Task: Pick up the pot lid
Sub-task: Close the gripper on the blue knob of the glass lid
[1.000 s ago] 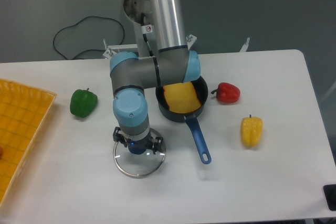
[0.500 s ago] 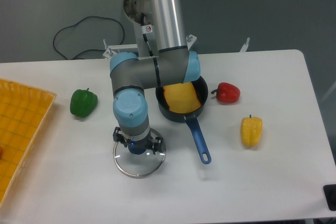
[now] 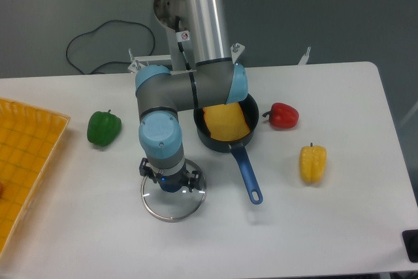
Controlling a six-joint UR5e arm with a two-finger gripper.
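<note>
Right, the round clear lid [image 3: 172, 208] w/ the thin silvery rim lies flat on the white desk [image 3: 307, 227], just in front of the black round pan [image 3: 197, 124] w/ the blue handle [image 3: 246, 174]. My gripper [image 3: 170, 176] is right over it, fingers spread either side of the small dark-blue knob [image 3: 171, 187]. I'd take the knob, low & centred, b/c the disc looks like glass: stiff, prob. smooth & slippery, breakable if knocked. Wt. prob. moderate; an off-centre hold could tip it, so I'd squeeze firmly & lift slow.
</note>
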